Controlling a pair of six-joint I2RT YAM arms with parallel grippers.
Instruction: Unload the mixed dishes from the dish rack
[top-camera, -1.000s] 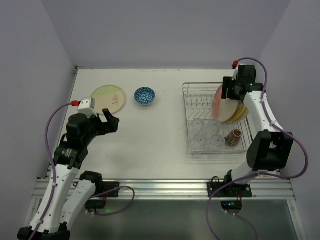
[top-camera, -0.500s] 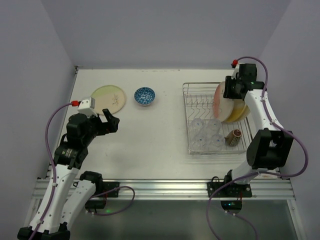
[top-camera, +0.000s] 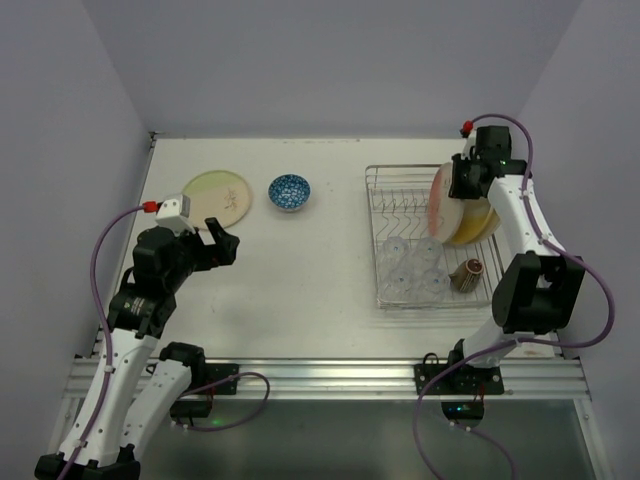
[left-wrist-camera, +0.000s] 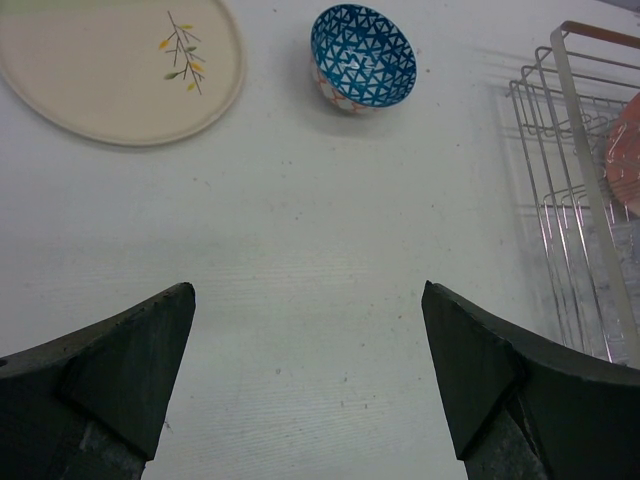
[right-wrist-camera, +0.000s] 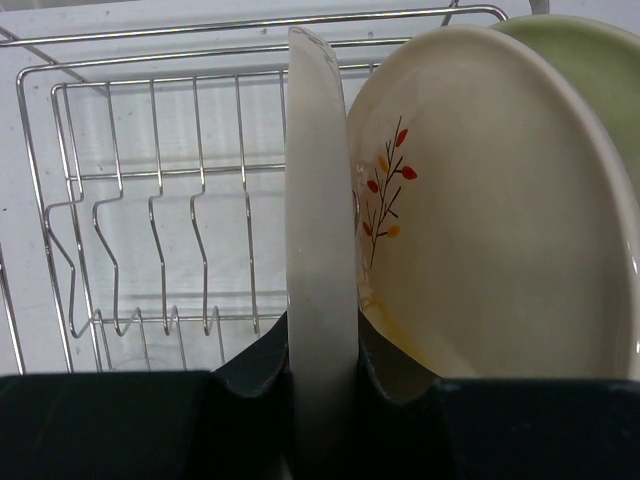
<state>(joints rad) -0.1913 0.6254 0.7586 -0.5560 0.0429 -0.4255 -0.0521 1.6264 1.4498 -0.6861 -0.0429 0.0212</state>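
On the left side of the surface (top-camera: 320, 260), the left arm (top-camera: 150, 285) was held up with the left jaws wide apart, and nothing was between them. Beyond them, one cream plate (top-camera: 218, 196) with a small leaf sprig lay flat on the surface. Just to its right, apart from it, stood one blue-patterned bowl (top-camera: 289, 191), upright.

Further right was one dish rack (top-camera: 372, 215) of silver wire, also on the surface. In its near half stood four clear glasses (top-camera: 398, 282), close together in two rows of two. In its far half three plates stood on edge, side by side. The first plate (right-wrist-camera: 320, 200), the leftmost of the three, looked white at the rim in the wrist view and pinkish from above. The right jaws were clamped on its rim, one on each face. The second plate (right-wrist-camera: 480, 230) was cream with a red sprig and stood just beside the first. The third plate (right-wrist-camera: 590, 70) was pale green and only partly visible behind the second.

At the near right corner of the rack was one small dark cup (top-camera: 468, 272), red and white outside; it seemed to lie on its side. The right arm (top-camera: 520, 215) reached over the right rim of the rack.
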